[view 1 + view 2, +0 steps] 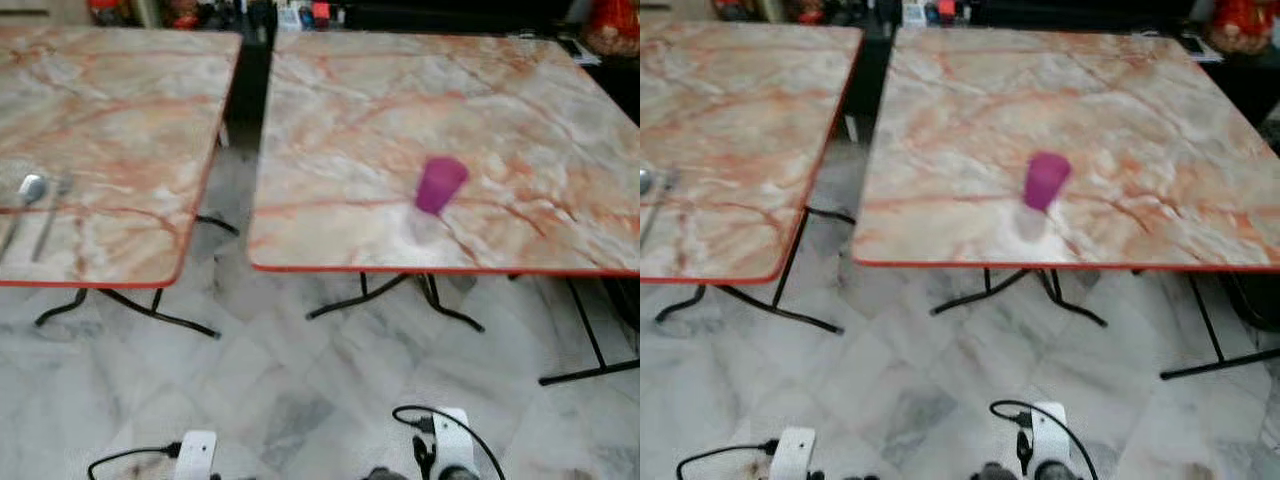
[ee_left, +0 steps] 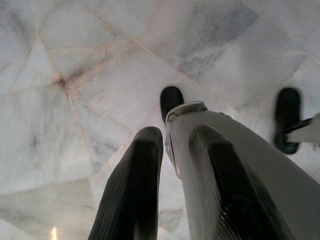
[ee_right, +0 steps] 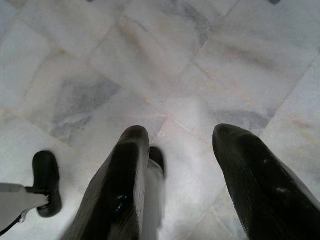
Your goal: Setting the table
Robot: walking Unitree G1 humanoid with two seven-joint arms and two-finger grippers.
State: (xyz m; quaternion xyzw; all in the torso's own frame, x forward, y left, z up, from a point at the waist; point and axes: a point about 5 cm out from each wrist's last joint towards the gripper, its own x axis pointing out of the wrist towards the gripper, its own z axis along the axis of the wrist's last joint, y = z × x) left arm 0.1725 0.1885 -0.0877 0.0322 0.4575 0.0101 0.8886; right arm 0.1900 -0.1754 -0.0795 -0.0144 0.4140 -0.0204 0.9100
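A purple cup (image 1: pixel 440 184) stands on the right marble table (image 1: pixel 360 140), near its front edge, with a pale blur under it. On the left marble table (image 1: pixel 120 120), a spoon (image 1: pixel 30 190) and a fork (image 1: pixel 50 215) lie side by side near its front edge. Both arms hang low by my body, far below the tabletops. My left gripper (image 2: pixel 175 145) points at the floor with its fingers apart and empty. My right gripper (image 3: pixel 180 135) also points at the floor, open, with nothing in it.
A dark gap (image 1: pixel 245 110) separates the two tables. Black folding legs (image 1: pixel 420 295) splay out under each table onto the pale marble floor (image 1: pixel 300 390). Clutter lines the far wall. My own leg and black feet (image 2: pixel 171 100) show in the wrist views.
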